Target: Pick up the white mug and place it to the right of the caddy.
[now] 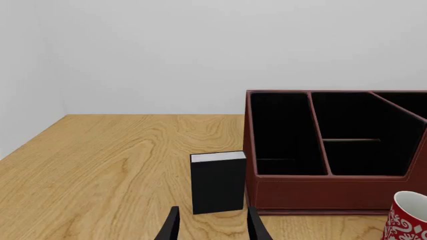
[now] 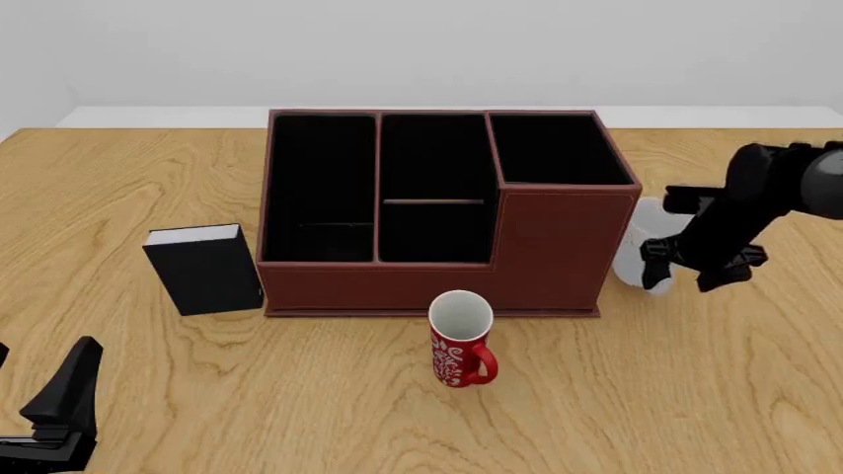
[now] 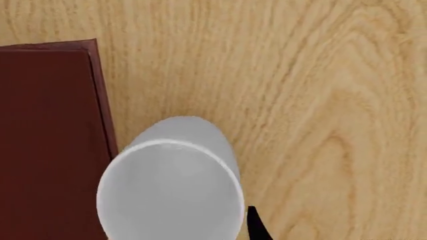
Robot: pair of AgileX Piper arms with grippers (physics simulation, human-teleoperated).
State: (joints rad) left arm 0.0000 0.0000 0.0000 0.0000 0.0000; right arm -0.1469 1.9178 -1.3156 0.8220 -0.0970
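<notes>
the white mug [image 2: 646, 247] sits just right of the caddy [image 2: 554, 247], close against its side wall, and your right gripper [image 2: 696, 265] is at it; whether the jaws clamp it you cannot tell from here. pull away carelessly and a finger could drag the mug or tip it into the wall. your left gripper [image 1: 212, 226] idles open near the black box [image 1: 218, 182], with the red mug [image 2: 461, 341] out front.

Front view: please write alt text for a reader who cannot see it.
The right gripper is at the white mug, which sits on the wooden table just right of the dark red caddy. A red mug stands upright in front of the caddy, a black box to its left, and the left gripper hangs low at the near left.
</notes>
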